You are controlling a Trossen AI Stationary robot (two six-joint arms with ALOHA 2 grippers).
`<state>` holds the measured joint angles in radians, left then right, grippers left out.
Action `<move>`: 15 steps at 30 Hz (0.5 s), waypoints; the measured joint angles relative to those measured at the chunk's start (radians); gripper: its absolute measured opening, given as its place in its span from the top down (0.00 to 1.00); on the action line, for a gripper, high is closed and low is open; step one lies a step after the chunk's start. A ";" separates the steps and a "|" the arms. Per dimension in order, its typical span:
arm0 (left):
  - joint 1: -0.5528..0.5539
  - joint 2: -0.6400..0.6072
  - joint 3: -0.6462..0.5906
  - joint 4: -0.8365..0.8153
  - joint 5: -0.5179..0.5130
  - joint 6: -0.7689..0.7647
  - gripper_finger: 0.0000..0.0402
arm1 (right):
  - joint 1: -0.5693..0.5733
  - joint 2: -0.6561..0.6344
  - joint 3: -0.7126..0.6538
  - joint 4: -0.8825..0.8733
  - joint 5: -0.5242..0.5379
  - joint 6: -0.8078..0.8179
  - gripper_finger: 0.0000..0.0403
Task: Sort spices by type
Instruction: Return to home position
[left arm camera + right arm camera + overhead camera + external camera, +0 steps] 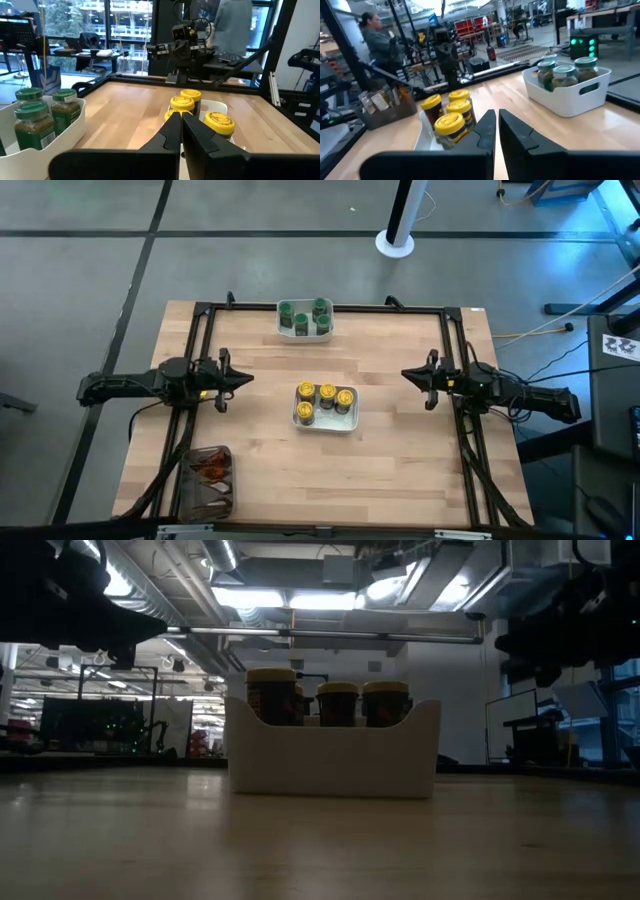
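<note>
Jaws closed, empty: left gripper (240,378) at 9 o'clock, right gripper (410,374) at 3 (sorting looks done); should retract level, clear of jars (326,398).

No word, brand, number or sign is legible in any view. The yellow-capped jars (182,103) and green-capped jars (35,120) carry labels, but the print is too small to read. A black-and-white patterned sheet (622,345) beside the table (400,470) shows shapes only, no characters.
</note>
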<state>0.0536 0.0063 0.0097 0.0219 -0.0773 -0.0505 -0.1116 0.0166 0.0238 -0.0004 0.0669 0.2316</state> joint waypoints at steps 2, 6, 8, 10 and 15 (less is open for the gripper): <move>0.000 0.000 0.000 0.000 -0.001 0.004 0.99 | 0.000 0.002 -0.001 -0.002 -0.010 0.000 0.94; 0.000 0.004 0.000 0.000 -0.002 0.005 0.99 | 0.000 -0.002 -0.002 0.008 -0.008 -0.001 0.94; 0.000 0.005 0.000 0.000 -0.002 0.005 0.99 | 0.000 -0.002 -0.003 0.011 -0.008 -0.001 0.94; 0.000 0.004 0.000 0.000 -0.002 0.005 0.99 | 0.000 -0.002 -0.003 0.011 -0.008 -0.001 0.94; 0.000 0.005 0.000 0.000 -0.003 0.005 0.99 | 0.000 -0.002 -0.003 0.012 -0.008 -0.001 0.94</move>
<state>0.0536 0.0109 0.0097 0.0219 -0.0799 -0.0456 -0.1116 0.0151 0.0204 0.0116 0.0593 0.2304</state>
